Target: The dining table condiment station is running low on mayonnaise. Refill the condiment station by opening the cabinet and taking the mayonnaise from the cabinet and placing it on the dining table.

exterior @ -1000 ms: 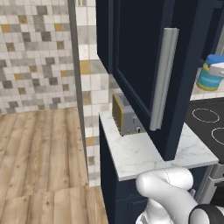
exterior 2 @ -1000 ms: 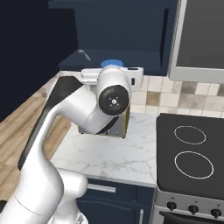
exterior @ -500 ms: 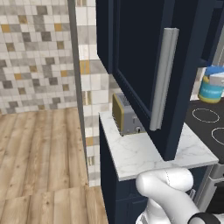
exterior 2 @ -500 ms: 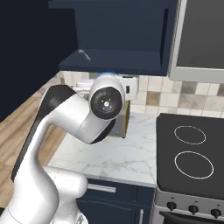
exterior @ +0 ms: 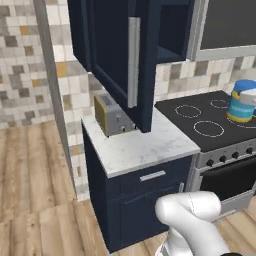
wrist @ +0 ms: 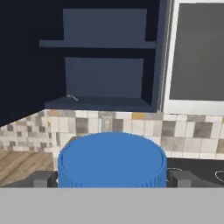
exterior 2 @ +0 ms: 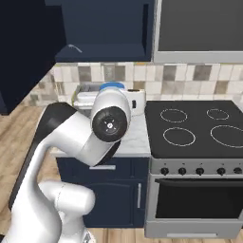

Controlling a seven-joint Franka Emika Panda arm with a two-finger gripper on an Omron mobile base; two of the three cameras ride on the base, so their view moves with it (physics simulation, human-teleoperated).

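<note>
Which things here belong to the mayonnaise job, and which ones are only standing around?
For the job:
- the mayonnaise, held in the gripper
- the cabinet, its door open

Only standing around:
- the toaster on the counter
- the stove

**Colours and patterns, kitchen corner**

Cabinet [exterior: 120, 55]: navy blue door and shelves, silver bar handle [exterior: 133, 62]. Mayonnaise [exterior: 242, 101]: blue lid, yellow body, blue band around the middle; in the hand view the lid [wrist: 112, 159] is plain blue with fine vertical ribbing. Tabletop [exterior: 140, 142]: white marble, faint grey veins, navy base below with a silver drawer pull. Toaster [exterior: 112, 116]: grey-silver with a yellowish side. Stove [exterior: 210, 120]: black top, thin white burner rings, grey front, black knobs. Backsplash [exterior: 172, 80]: mosaic of white, grey, beige and ochre squares. Floor [exterior: 35, 175]: light brown wood planks. Tool [wrist: 112, 179] finger tips: dark grey.
</note>
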